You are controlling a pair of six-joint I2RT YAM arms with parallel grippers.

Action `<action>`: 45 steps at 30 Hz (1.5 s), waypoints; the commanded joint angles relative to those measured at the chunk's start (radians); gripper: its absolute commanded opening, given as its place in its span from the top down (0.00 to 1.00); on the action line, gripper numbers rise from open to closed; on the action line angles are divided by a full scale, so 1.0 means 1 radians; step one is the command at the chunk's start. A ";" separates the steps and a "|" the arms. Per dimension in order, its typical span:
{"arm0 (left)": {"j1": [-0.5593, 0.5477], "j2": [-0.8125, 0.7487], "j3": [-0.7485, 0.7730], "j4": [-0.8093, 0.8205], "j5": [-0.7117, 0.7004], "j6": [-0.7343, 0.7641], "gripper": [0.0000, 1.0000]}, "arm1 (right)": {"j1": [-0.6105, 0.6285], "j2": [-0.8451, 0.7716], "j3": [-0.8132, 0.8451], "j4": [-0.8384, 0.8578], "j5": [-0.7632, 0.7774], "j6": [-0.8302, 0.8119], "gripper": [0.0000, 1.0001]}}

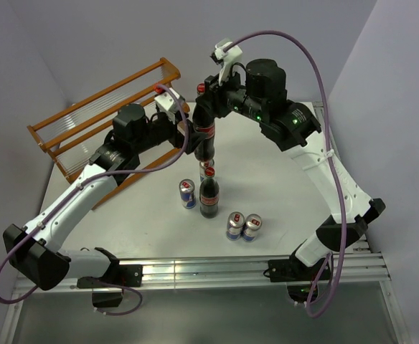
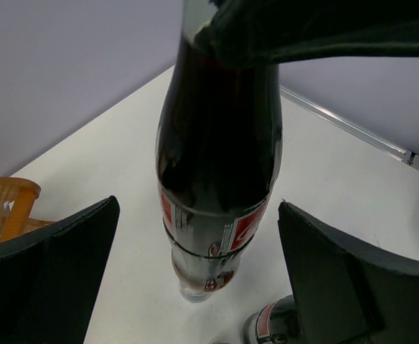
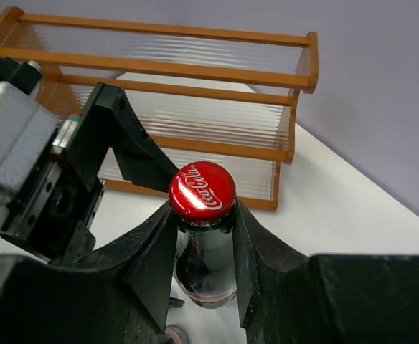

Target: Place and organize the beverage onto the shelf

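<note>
Right gripper [image 3: 203,233] clamped on neck of dark glass red-capped cola bottle [image 3: 202,192]; left gripper [image 2: 195,222] spread apart, flanking its body.

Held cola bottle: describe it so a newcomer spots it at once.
Find the wooden shelf at the table's far left; the arms meet just right of it. The cola bottle there has its neck clamped by the right gripper, while the other bottle stands free by the cans.
</note>
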 commanded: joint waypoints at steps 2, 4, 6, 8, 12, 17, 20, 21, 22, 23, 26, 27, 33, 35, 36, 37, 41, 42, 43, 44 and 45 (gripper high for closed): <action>-0.012 -0.016 -0.010 0.071 -0.050 0.038 0.00 | 0.035 -0.033 0.134 0.236 0.026 -0.020 1.00; -0.014 -0.018 -0.016 0.071 -0.065 0.042 0.00 | 0.055 -0.033 0.137 0.236 0.033 -0.023 1.00; -0.015 -0.025 -0.029 0.071 -0.067 0.044 0.00 | 0.069 -0.030 0.137 0.238 0.039 -0.029 1.00; -0.017 -0.033 -0.038 0.102 -0.072 0.039 0.01 | 0.090 -0.032 0.136 0.238 0.052 -0.032 1.00; -0.022 -0.041 -0.052 0.105 -0.079 0.042 0.00 | 0.112 -0.038 0.119 0.258 0.064 -0.024 1.00; -0.034 -0.039 -0.046 0.096 -0.078 0.046 0.14 | 0.130 -0.043 0.116 0.276 0.072 -0.017 1.00; -0.043 -0.042 -0.044 0.096 -0.090 0.049 0.45 | 0.138 -0.041 0.119 0.282 0.078 -0.015 1.00; -0.046 -0.044 -0.039 0.094 -0.096 0.044 0.52 | 0.139 -0.040 0.119 0.282 0.078 -0.014 1.00; -0.049 -0.045 -0.038 0.094 -0.102 0.045 0.59 | 0.141 -0.033 0.122 0.284 0.079 -0.015 1.00; -0.048 -0.050 -0.035 0.096 -0.119 0.042 0.72 | 0.141 -0.032 0.123 0.285 0.081 -0.015 1.00; -0.049 -0.056 -0.029 0.103 -0.163 0.027 1.00 | 0.141 -0.021 0.125 0.293 0.084 -0.018 1.00; -0.049 -0.060 -0.023 0.105 -0.200 0.016 1.00 | 0.141 -0.015 0.125 0.293 0.085 -0.018 1.00; -0.049 -0.093 -0.024 0.149 -0.340 -0.005 1.00 | 0.141 -0.013 0.103 0.313 0.133 -0.015 0.80; -0.051 -0.110 -0.026 0.160 -0.342 -0.005 1.00 | 0.141 -0.018 0.082 0.324 0.182 -0.014 0.60; -0.051 -0.114 -0.026 0.171 -0.342 -0.005 1.00 | 0.141 -0.026 0.076 0.327 0.196 -0.011 0.56; -0.049 -0.125 -0.027 0.180 -0.336 -0.005 1.00 | 0.142 -0.029 0.068 0.331 0.206 -0.010 0.54; -0.049 -0.137 -0.018 0.195 -0.342 -0.011 1.00 | 0.141 -0.046 0.047 0.334 0.239 -0.012 0.39; -0.048 -0.139 -0.016 0.198 -0.342 -0.013 1.00 | 0.141 -0.058 0.040 0.336 0.251 -0.012 0.36; -0.048 -0.140 -0.013 0.200 -0.377 -0.013 1.00 | 0.141 -0.066 0.022 0.336 0.262 -0.014 0.36; -0.046 -0.143 -0.010 0.205 -0.383 -0.014 1.00 | 0.141 -0.073 0.014 0.337 0.269 -0.011 0.33; -0.043 -0.146 -0.010 0.211 -0.386 -0.017 1.00 | 0.141 -0.092 -0.007 0.339 0.292 -0.012 0.32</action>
